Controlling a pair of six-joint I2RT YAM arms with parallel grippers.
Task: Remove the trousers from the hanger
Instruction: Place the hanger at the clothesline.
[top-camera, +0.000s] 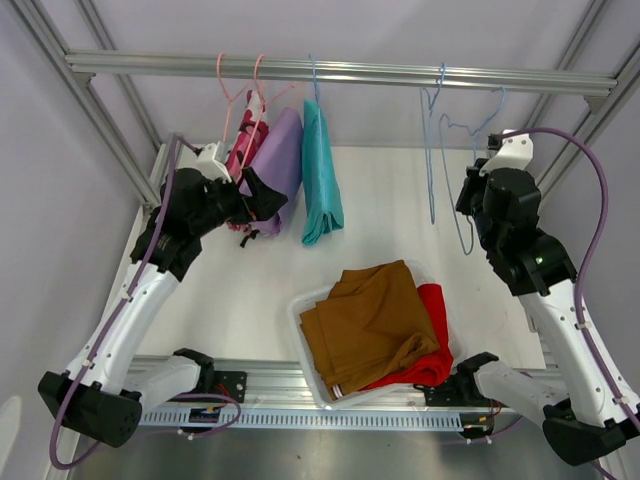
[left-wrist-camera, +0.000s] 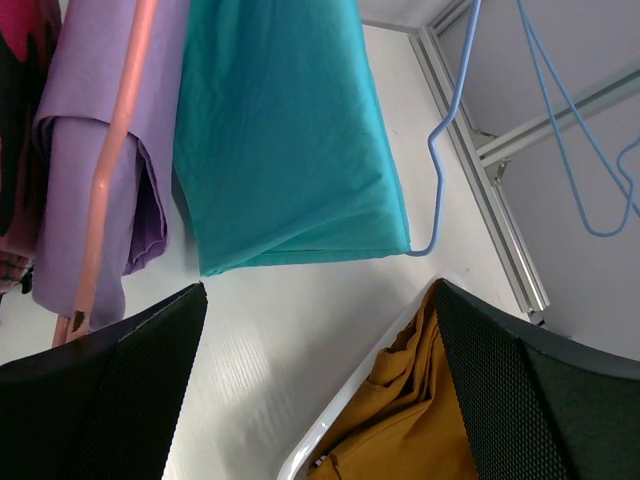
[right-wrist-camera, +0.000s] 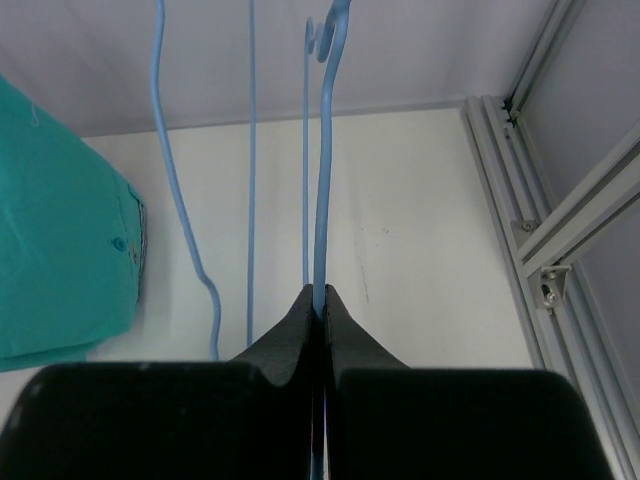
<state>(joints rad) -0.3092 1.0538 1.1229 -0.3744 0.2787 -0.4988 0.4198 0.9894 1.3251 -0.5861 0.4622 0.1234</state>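
Hanging from the rail (top-camera: 340, 70), three trousers remain on hangers: the camo pair (top-camera: 243, 150), the lilac pair (top-camera: 280, 160) and the teal pair (top-camera: 322, 170). The lilac pair lies just ahead of the left jaws, very close to them, though contact cannot be made out. The camo pair is off to one side of them, behind the lilac. The teal pair hangs a little farther ahead and apart from them, on a blue hanger whose wire shows at its lower corner. A pink hanger (left-wrist-camera: 120, 150) runs down across the lilac cloth, near one of the left fingers (left-wrist-camera: 100, 400).

The left jaws stand spread wide with nothing between them.

Below the left jaws and nearer the arm bases, the mustard pair (top-camera: 370, 325) lies crumpled in a white bin (top-camera: 295, 312) on the bench (top-camera: 230, 290), on top of the red pair (top-camera: 432, 320).

The right jaws are closed tight, pinching the thin wire of a bare blue hanger (right-wrist-camera: 322, 180) that runs straight up from between them. Another bare blue hanger (right-wrist-camera: 158, 100) hangs beside it, between the right jaws and the teal pair.
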